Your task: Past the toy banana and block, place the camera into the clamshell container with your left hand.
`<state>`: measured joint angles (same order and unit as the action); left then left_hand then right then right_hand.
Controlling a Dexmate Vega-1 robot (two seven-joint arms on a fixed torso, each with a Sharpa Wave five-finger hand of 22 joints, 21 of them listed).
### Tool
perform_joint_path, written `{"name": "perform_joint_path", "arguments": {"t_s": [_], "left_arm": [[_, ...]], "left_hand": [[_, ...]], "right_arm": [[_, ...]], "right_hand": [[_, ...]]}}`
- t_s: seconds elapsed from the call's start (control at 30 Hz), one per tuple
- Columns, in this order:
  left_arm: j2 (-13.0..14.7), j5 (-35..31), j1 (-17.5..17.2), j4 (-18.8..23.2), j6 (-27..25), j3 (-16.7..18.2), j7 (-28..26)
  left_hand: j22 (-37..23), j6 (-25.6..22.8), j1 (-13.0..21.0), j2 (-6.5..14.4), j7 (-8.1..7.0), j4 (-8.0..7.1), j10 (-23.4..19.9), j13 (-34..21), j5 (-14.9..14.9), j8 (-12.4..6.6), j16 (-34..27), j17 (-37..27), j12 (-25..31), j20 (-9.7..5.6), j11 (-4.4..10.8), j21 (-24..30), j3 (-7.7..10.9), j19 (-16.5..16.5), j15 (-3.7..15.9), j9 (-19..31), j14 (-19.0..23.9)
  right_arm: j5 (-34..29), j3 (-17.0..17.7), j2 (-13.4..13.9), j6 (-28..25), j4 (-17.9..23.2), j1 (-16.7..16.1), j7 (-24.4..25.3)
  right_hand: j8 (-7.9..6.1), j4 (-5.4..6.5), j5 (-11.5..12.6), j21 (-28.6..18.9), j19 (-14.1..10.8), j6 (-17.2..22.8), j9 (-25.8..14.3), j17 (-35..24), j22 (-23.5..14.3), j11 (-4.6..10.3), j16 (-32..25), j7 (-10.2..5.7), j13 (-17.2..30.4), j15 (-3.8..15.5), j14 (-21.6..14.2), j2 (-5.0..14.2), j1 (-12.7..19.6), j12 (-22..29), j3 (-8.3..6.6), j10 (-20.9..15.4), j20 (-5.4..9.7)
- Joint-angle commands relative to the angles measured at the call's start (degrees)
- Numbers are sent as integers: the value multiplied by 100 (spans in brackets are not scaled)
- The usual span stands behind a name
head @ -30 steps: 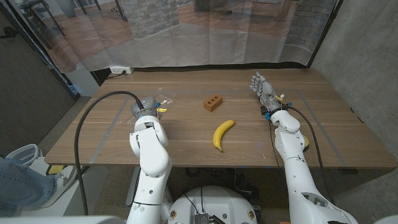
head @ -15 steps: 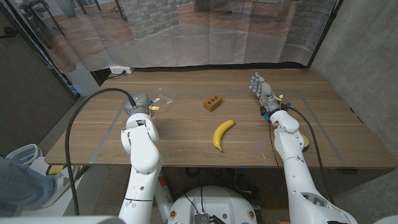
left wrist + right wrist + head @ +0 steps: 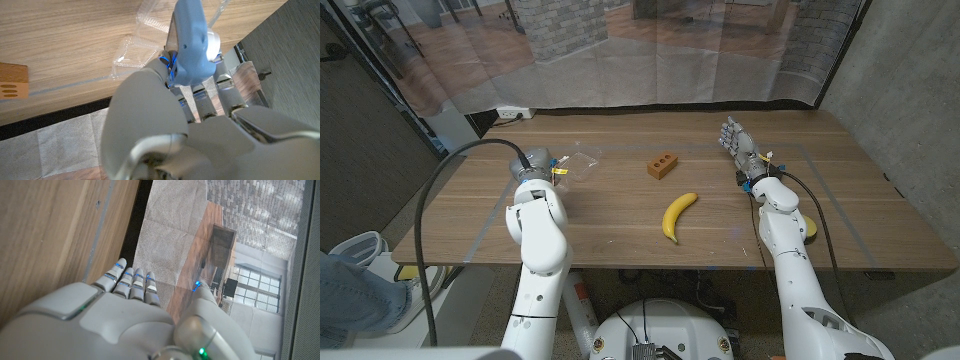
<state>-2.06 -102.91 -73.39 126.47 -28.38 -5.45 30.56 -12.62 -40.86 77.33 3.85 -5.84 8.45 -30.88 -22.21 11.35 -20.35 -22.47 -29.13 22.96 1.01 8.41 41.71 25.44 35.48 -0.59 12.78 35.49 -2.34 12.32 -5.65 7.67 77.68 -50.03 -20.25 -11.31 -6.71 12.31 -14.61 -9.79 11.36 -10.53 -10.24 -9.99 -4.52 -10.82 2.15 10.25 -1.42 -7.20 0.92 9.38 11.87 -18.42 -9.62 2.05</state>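
The light-blue plastic toy camera [image 3: 190, 37] sits pinched in the fingers of the robot's left hand [image 3: 200, 100], held well above the table, to the left of the clear plastic clamshell container [image 3: 145, 35]. A rounded silver part on one side looks like its lens. In the head view the left hand [image 3: 542, 168] is near the tabletop's [image 3: 620, 240] far left corner, with the clamshell container [image 3: 582, 155] just beside it, on the side toward the centre. The yellow toy banana [image 3: 678, 215] lies near the middle of the tabletop, and the small brown block with holes [image 3: 663, 165] lies just beyond it. Both are well apart from the container.

The camera looks like a hollow, rigid toy, so it is probably light, smooth and a little slippery. A hold across its flat body, clear of the lens, seems safest. The container's thin clear plastic looks flimsy and likely to skid or buckle if pressed, so the camera is better lowered in gently than pushed.

The right hand [image 3: 738, 140] holds nothing, with its fingers extended, near the far right of the tabletop.
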Motion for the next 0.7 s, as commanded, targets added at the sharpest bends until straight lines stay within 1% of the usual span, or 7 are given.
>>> {"name": "perform_joint_path", "arguments": {"t_s": [0.03,0.3,0.4,0.5,0.7], "left_arm": [[89,-34,23,14,49,113,40],[238,118,11,31,200,250,-3],[283,203,24,-16,236,306,-87],[358,344,41,-61,313,382,-171],[465,438,142,-182,375,466,-198]], "left_hand": [[-9,-43,184,199,-3,-13,-44,-35,27,-30,-10,-483,7,-195,3,52,5,151,817,-6,464],[1,-55,173,197,-14,-17,-56,-52,24,-31,-3,-509,-3,-207,12,89,-1,114,841,-10,469],[5,-69,166,201,-12,-22,-67,-60,22,-35,-2,-522,-7,-221,38,107,-4,106,879,-12,474],[10,-90,165,203,-19,-22,-73,-68,21,-42,-1,-535,-12,-232,26,125,-6,90,885,-14,479],[17,-126,157,207,-21,-26,-97,-81,19,-54,6,-559,-16,-244,49,154,-11,64,896,-17,469]], "right_arm": [[-34,-8,-18,-3,17,23,-27],[-45,-13,-22,3,91,-6,-5],[-61,-21,-19,-22,143,-27,14],[-69,-31,-22,-38,194,-41,31],[-68,-55,-36,-26,259,-74,71]], "right_hand": [[12,-7,-14,-3,-68,31,-32,-33,-32,12,-23,18,27,14,-44,39,-15,16,19,-33,-9],[10,-7,-16,8,-76,36,-32,-33,-32,11,-20,23,27,14,-46,37,-17,14,22,-32,-13],[10,-8,-17,12,-78,35,-32,-32,-32,12,-20,20,27,13,-49,37,-17,15,23,-35,-12],[9,-8,-18,15,-85,38,-32,-32,-32,13,-19,27,27,15,-49,36,-17,16,25,-39,-7],[10,-9,-19,24,-93,37,-32,-32,-32,5,-16,26,27,21,-50,36,-17,16,26,-40,-12]]}}
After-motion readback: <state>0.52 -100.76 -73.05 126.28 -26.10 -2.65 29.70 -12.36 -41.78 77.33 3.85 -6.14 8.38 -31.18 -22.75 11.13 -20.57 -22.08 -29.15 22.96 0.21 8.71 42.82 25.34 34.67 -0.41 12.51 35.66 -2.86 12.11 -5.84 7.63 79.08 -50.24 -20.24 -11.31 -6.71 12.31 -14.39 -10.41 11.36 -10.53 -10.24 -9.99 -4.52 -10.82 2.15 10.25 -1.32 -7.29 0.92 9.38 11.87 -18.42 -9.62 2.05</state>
